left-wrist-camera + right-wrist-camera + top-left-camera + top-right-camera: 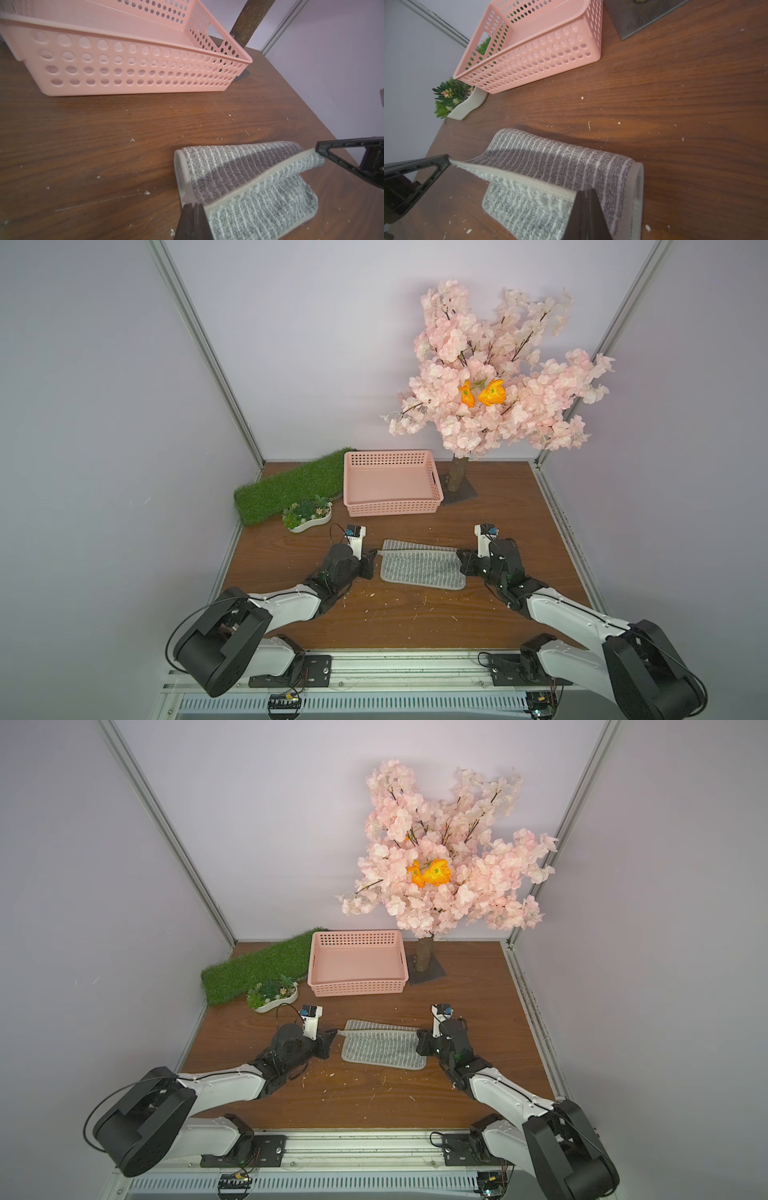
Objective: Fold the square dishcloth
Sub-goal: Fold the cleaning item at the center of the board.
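Broadly, the wooden table (415,626) is carrying a blossom tree (494,377) at the far right and a pink basket (390,508) beside it, with the dishcloth (422,572) lying in front of the basket — doubled over, its upper hem hanging taut above the lower layer. The left gripper (375,554) and right gripper (459,556) are each pinching one end of that hem, jaws clamped tight on the cloth.

The basket (390,506) hides the mat's (282,489) end, the cloth's (422,570) raised flap covers its lower layer (partly), and tabletop (519,510) specks (368,596) are too small to name.
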{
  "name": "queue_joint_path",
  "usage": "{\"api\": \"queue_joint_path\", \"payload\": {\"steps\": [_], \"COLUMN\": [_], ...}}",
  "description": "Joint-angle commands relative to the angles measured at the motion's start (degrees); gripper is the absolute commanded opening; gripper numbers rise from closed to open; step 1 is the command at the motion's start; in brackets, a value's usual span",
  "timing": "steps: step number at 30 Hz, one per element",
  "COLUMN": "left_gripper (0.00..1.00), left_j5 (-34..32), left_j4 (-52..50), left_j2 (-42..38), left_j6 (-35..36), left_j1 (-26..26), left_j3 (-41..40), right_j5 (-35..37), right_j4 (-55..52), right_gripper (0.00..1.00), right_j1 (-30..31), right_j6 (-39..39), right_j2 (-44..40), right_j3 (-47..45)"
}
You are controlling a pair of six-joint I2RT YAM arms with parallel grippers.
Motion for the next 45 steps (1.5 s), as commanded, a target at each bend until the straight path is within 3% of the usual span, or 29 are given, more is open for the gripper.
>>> {"api": "queue_joint_path", "payload": {"steps": [1,10,26,42,45], "left_gripper": [0.00,0.00,0.00,0.00,0.04], "left_j5": [0.3,2.1,3.7,4.2,4.4], "left_j4": [-0.9,-1.0,-4.0,-4.4,-4.5], "left_j2": [-1.0,-1.2,-4.2,-2.9,-2.3], "left_j6": [-0.7,-1.8,-2.5,-4.7,-5.1], "left_j1": [-0.5,-1.2,-2.5,-3.0,-3.1], "left_j3": [-0.9,-1.4,-3.4,-5.6,-5.9], "right_j5": [-1.3,-2.1,-9.6,-6.8,-7.1], "right_j4": [-1.8,-8.0,-12.0,-16.1,-15.9], "right_gripper": [0.00,0.00,0.00,0.00,0.00], "right_j1": [0.3,0.5,0.4,0.5,0.5], "right_j6": [2.0,4.2,8.4,9.8,10.8], "right_j2": [-2.2,-7.2,-12.3,-12.1,-11.9], "right_j3": [-1.1,-2.5,-5.5,-7.2,-8.1]}}
